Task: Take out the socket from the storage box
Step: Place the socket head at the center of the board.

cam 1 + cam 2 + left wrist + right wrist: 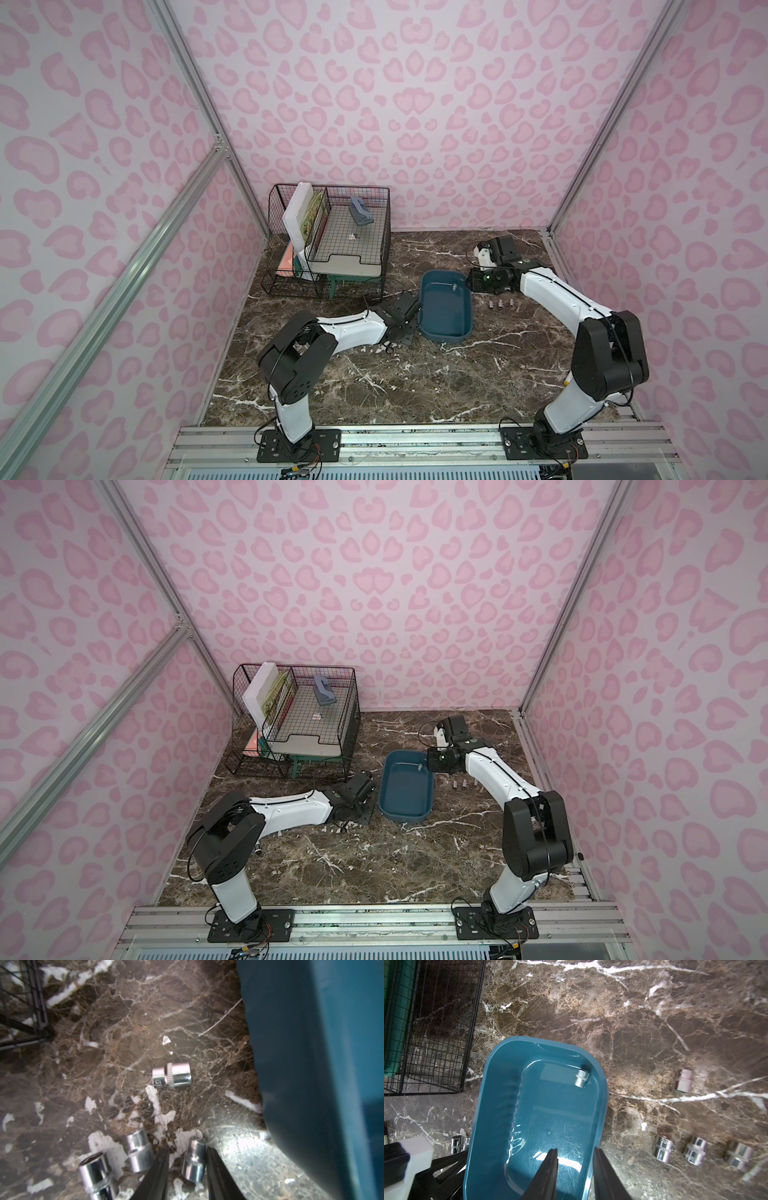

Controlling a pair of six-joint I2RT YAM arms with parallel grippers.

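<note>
The marble tabletop (395, 386) bears the storage box (446, 320), a wire rack (353, 188) and loose sockets (663, 1151).

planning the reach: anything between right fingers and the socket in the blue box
Nothing. The right wrist view shows only bare storage box floor between the right fingers and the socket.

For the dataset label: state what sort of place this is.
Probably a staged robot data-collection booth: pink leopard-print wall panels on aluminium framing, two robot arms mounted on a rail, sockets beside a storage box on a marble-look tabletop.
</note>
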